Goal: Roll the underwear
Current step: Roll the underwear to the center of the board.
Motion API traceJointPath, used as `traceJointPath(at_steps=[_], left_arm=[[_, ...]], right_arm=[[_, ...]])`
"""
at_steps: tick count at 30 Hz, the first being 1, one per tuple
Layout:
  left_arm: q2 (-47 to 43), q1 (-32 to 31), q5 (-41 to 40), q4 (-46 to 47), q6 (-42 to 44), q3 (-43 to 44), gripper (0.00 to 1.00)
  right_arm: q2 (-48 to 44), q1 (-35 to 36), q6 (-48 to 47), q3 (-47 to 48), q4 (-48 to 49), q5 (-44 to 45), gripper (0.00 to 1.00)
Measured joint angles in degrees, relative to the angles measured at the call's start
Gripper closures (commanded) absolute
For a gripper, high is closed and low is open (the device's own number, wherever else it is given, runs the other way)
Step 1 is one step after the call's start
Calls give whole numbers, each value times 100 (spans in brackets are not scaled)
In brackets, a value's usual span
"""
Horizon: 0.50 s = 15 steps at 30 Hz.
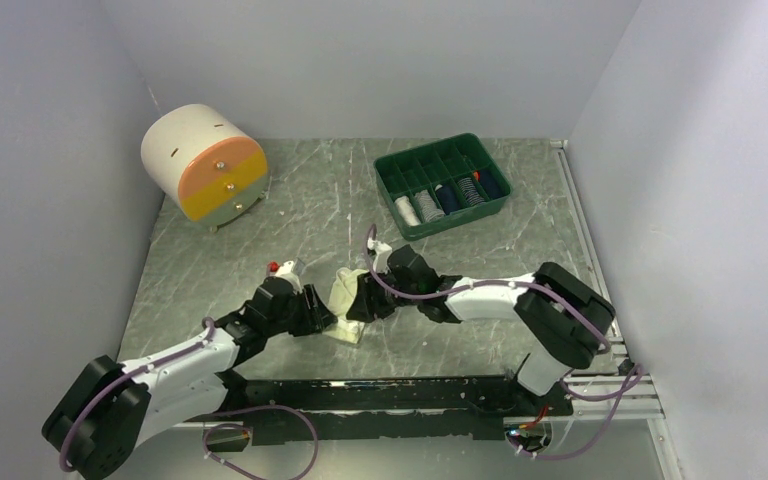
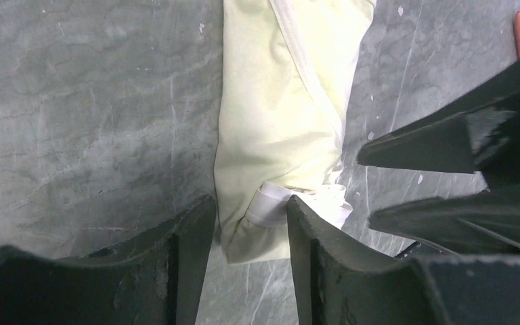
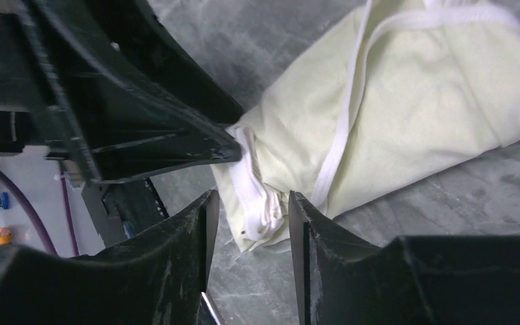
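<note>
The cream-white underwear [image 1: 344, 297] lies folded into a long narrow strip on the grey table, between my two grippers. In the left wrist view its near end [image 2: 271, 135], with a white band, sits between my left gripper's [image 2: 250, 210] open fingertips, one at the cloth's left edge, the other over the cloth. My right gripper [image 3: 250, 200] is open too. The bunched white band end of the underwear [image 3: 379, 101] lies between its tips, with a gap on the left side. Both grippers meet at the same end, their fingers almost touching. No white-and-pink garment is in view.
A green divided tray [image 1: 384, 182] with thread spools stands at the back right. A round white, orange and yellow drawer box [image 1: 205, 160] stands at the back left. A small red-and-white piece [image 1: 282, 267] is mounted on top of the left gripper [image 1: 318, 310]. Grey walls close three sides.
</note>
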Motion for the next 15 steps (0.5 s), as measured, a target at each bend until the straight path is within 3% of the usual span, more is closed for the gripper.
traceJointPath(at_steps=[5,7,8,9,12,15], left_arm=[[210,0,26,210,-2,2,51],[284,0,44,282,-2,13,51],[308,0,48,302,-4,20,51],[328,0,52,315,-2,26,51],[372,0,66,337,-2,46,51],[407,0,76,332,-2,68,51]], right_arm=[[-551,-2,-210,-13,-70,323,46],[-973,59,-411,-245,175,608,22],[-1268,116,-542,-483,439,809,5],[-1578,181,-643,-772,728,992,1],[-2197,330,-634,-1543,1528,1692,0],[-2129,138,-691,-1764,1725,1996,0]])
